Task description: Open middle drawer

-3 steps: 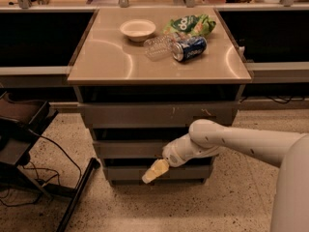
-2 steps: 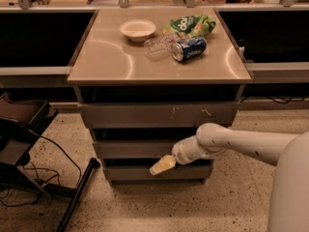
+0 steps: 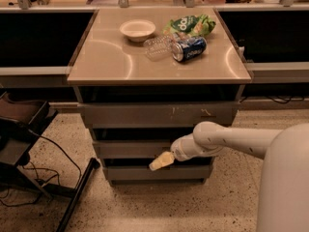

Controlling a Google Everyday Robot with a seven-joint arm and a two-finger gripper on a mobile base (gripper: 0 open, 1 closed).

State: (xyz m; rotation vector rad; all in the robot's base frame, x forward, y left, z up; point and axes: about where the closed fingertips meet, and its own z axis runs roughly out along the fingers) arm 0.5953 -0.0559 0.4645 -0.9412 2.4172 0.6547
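Since a second ago the gripper [image 3: 161, 161] has crept a little to the right, and it now sits at the lower edge of the middle drawer [image 3: 130, 149], over the dark gap above the bottom front [image 3: 145, 173].

Far left, a dark stand [image 3: 21, 129] is cut off by the frame edge, with a cable [image 3: 58, 146] trailing across the floor. The cabinet [image 3: 96, 62] comes next. On its top sit a pale bowl [image 3: 137, 29], a clear bottle [image 3: 157, 46] on its side, a blue can [image 3: 189, 48] also on its side, and a green bag [image 3: 190, 24] behind them. The bottle is hard to pick out against the top.

Below, the top front [image 3: 145, 115] carries pale scratches. The middle drawer is the plain front under it, and from here its inside is hidden. Whether the gripper is released or clenched I cannot tell. The arm [image 3: 227, 139] reaches in from the right, where the robot's body [image 3: 285, 178] is cut off.
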